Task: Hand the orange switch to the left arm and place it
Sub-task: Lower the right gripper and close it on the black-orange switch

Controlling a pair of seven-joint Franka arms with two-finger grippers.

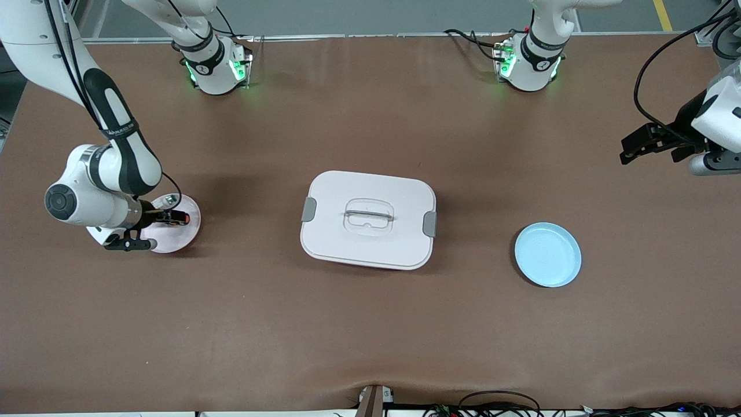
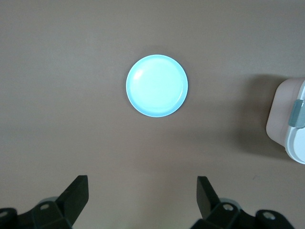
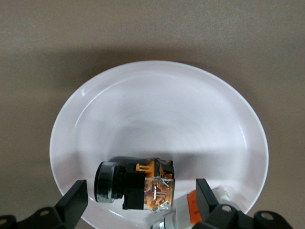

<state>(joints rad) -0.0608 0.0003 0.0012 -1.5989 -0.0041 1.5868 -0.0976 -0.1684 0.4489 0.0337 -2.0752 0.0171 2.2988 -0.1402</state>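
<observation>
- Blue plate [image 1: 547, 255] — round, glossy, toward the left arm's end of the brown tabletop [image 1: 370, 324].
- Box [image 1: 369, 219] at mid-table, rounded white plastic with grey clips.
- Switch [image 3: 136, 185] — blocky orange-and-black, round black cap — lies in the smooth pink plate [image 1: 184, 234].
- Right gripper [image 3: 138, 200] low over it, fingers apart.
- Left gripper [image 2: 143, 198] waits by the table's edge, fingers spread.

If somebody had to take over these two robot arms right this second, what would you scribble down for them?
Right gripper: open, low over the pink plate at the right arm's end, fingers either side of the orange switch, not closed on it.
Switch lies on its side in that plate, beside a small silver-and-orange part.
Left gripper: open, empty, waiting up over the table near the blue plate.
The box sits between the plates, lid on.
Done: nothing moved yet. Left: grasp, hand over clear of the box.
</observation>
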